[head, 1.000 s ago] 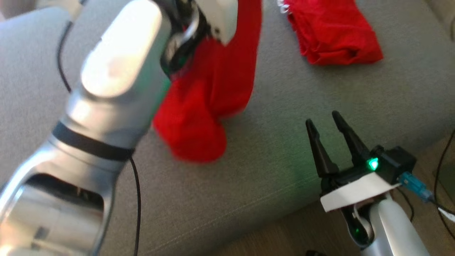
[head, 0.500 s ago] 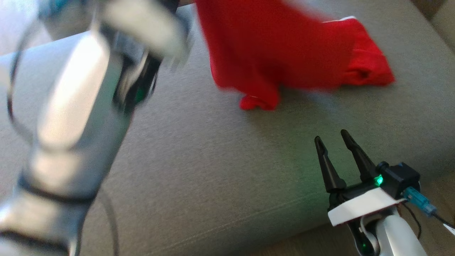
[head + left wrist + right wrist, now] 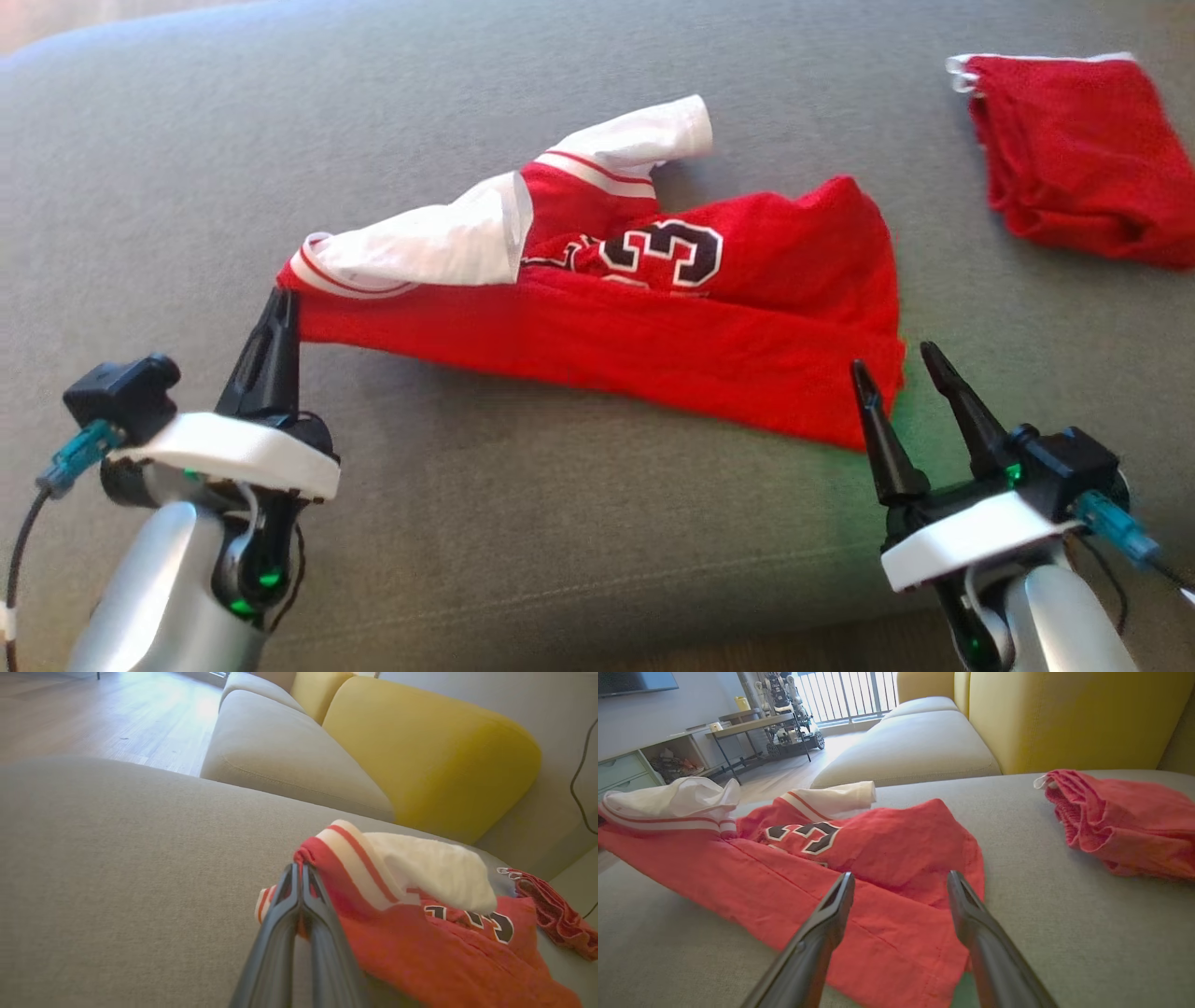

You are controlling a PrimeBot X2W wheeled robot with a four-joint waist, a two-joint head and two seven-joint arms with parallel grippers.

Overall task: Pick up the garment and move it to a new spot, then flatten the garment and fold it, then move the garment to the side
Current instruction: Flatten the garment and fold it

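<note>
The red jersey lies spread across the middle of the head view on the grey cushion, rumpled rather than flat; a black numeral 3 edged in white shows near its centre, one white sleeve points to the upper middle of the frame and another white part with red stripes is folded over at its left end; the left gripper, at the lower left of the frame, has its two dark fingers pressed together on the jersey's left corner, just below the striped trim; in the left wrist view the left gripper has its tips pinched on the red cloth beside the red and white band, with the jersey trailing off to the lower right; the right gripper, at the lower right of the head view, stands with its jaws spread wide and nothing between them, its tips just beside the jersey's lower right corner; in the right wrist view the right gripper has its fingers framing that red hem; a second red garment lies bunched at the upper right, well apart from the jersey; a yellow backrest fills the upper right of the left wrist view
</note>
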